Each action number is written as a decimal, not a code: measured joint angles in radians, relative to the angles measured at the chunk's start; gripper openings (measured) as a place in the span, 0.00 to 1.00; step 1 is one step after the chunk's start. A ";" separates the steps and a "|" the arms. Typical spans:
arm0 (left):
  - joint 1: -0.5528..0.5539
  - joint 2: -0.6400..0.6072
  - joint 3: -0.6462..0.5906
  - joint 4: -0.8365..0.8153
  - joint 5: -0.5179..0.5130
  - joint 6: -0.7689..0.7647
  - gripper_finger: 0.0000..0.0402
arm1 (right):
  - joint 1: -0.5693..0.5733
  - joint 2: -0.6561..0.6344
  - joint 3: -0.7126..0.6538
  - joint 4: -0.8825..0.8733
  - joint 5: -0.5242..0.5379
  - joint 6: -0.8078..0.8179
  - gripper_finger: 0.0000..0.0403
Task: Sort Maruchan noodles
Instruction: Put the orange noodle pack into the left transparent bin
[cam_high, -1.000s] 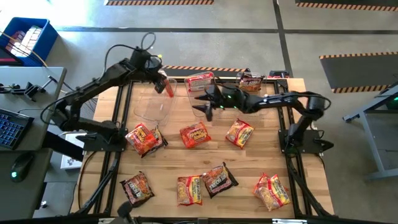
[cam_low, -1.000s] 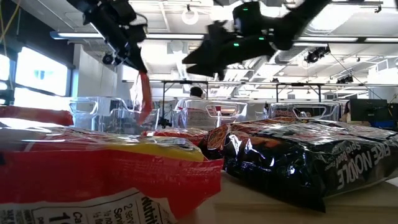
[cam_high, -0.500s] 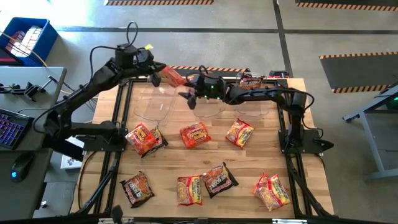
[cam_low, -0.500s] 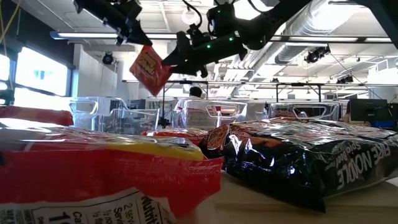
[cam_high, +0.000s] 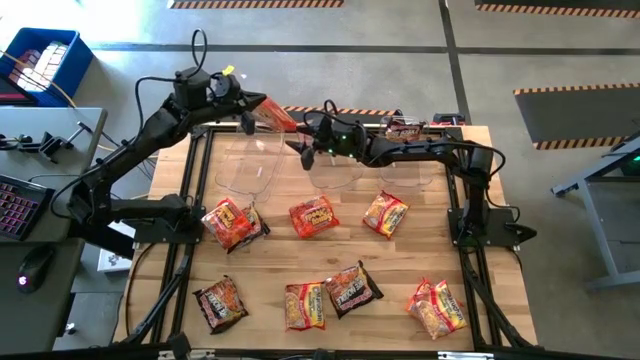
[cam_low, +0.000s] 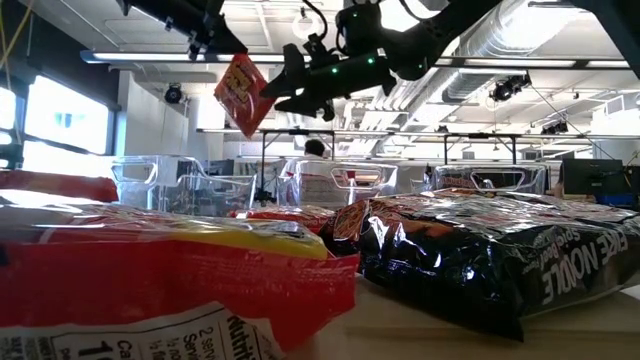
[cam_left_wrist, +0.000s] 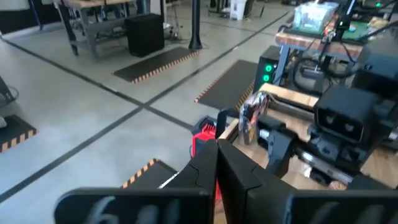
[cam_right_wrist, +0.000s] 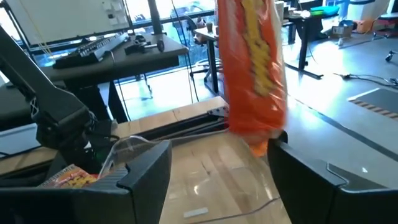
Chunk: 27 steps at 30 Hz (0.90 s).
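My left gripper (cam_high: 252, 112) is shut on an orange-red noodle packet (cam_high: 276, 116), held high above the far left of the table. The packet also shows in the low view (cam_low: 238, 92) and the right wrist view (cam_right_wrist: 252, 68). My right gripper (cam_high: 300, 142) is open right beside it. Its fingers stand on either side of the packet's lower end (cam_right_wrist: 260, 144), which is close to one finger (cam_right_wrist: 305, 177). Several more packets lie flat on the table, such as one (cam_high: 314, 215) at mid-table. My left gripper pinches the packet's upper end (cam_low: 231, 62) between its two fingers, coming from the table's left. The packet is lifted clear and hangs tilted below the fingers, its free end toward my right gripper. Of my right gripper, I cannot tell whether a finger touches the packet's lower end.
Three clear plastic bins (cam_high: 250, 168) (cam_high: 335, 168) (cam_high: 410, 165) stand in a row along the far side. A packet (cam_high: 405, 128) lies by the far right one. Other packets lie near the front edge (cam_high: 220, 300) (cam_high: 437, 305).
My left gripper has risen nearly straight up, turning the packet from hanging edge-on over the left bin to face-out and tilted. My right gripper has gone toward the table's left and far edge, up to the packet.
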<state>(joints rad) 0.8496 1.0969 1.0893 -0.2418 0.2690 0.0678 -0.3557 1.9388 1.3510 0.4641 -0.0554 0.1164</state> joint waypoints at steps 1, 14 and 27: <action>0.000 0.000 0.000 0.006 0.000 -0.004 0.00 | 0.000 0.000 0.000 -0.008 0.002 0.002 0.62; 0.000 0.000 0.000 0.056 0.044 -0.038 0.00 | -0.003 -0.001 0.000 0.130 0.008 -0.021 0.62; 0.000 0.000 0.000 0.197 0.105 -0.106 0.00 | -0.005 -0.001 0.000 0.247 -0.023 -0.083 0.62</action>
<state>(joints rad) 0.8494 1.0973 1.0897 -0.0450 0.3738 -0.0378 -0.3603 1.9377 1.3510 0.7108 -0.0788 0.0330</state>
